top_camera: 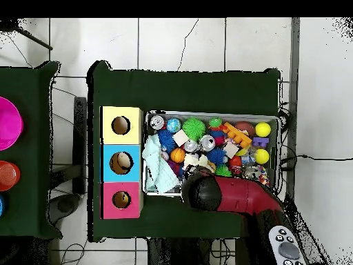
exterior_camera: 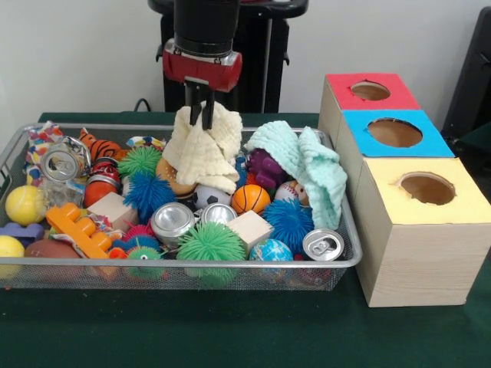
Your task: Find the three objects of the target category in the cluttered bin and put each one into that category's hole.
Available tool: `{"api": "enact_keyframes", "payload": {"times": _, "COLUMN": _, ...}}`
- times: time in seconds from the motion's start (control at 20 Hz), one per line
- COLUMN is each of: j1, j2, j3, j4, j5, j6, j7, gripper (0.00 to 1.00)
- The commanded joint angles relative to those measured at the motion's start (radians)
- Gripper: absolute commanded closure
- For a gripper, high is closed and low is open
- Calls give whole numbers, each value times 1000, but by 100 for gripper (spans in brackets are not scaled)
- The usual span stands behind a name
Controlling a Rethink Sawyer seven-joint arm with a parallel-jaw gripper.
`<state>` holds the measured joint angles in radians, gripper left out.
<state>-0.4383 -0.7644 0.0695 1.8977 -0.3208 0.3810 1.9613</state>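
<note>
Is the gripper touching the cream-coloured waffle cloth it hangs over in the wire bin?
Touching. In the front view the gripper has its fingers closed on the top of the cream-coloured waffle cloth, which bunches up between them and drapes below.

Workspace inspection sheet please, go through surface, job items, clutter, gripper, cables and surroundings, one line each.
Surface: green table, covered by cloth.
Job's things: wire bin full of toys; box beside it with red hole, blue hole, yellow hole.
Clutter: cream cloth, mint cloth, cans, spiky balls, blocks.
Gripper: gripper shut on cream cloth, lifting it over the bin.
Cables: black cable behind the bin.
Surroundings: tiled floor, second table with bowls.
</note>
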Motion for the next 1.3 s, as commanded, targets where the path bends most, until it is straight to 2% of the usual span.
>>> {"api": "enact_keyframes", "payload": {"times": 0.05, "j1": -114, "j2": -26, "j3": 136, "j4": 70, "j5": -37, "j6": -39, "j7": -63, "gripper": 100}}
{"api": "enact_keyframes", "payload": {"times": 0.3, "j1": -119, "j2": -53, "j3": 136, "j4": 60, "j5": -33, "j6": -19, "j7": -36, "gripper": 100}}
{"api": "enact_keyframes", "payload": {"times": 0.75, "j1": -136, "j2": -51, "j3": 152, "j4": 63, "j5": -58, "j6": 5, "j7": -58, "gripper": 100}}
{"api": "enact_keyframes", "payload": {"times": 0.8, "j1": -149, "j2": -49, "j3": 168, "j4": 65, "j5": -63, "j6": 7, "j7": -77, "gripper": 0}}
{"api": "enact_keyframes", "payload": {"times": 1.0, "j1": -137, "j2": -56, "j3": 149, "j4": 73, "j5": -52, "j6": 21, "j7": -51, "gripper": 0}}
{"api": "enact_keyframes", "payload": {"times": 1.3, "j1": -145, "j2": -6, "j3": 155, "j4": 51, "j5": -61, "j6": 9, "j7": -50, "gripper": 0}}
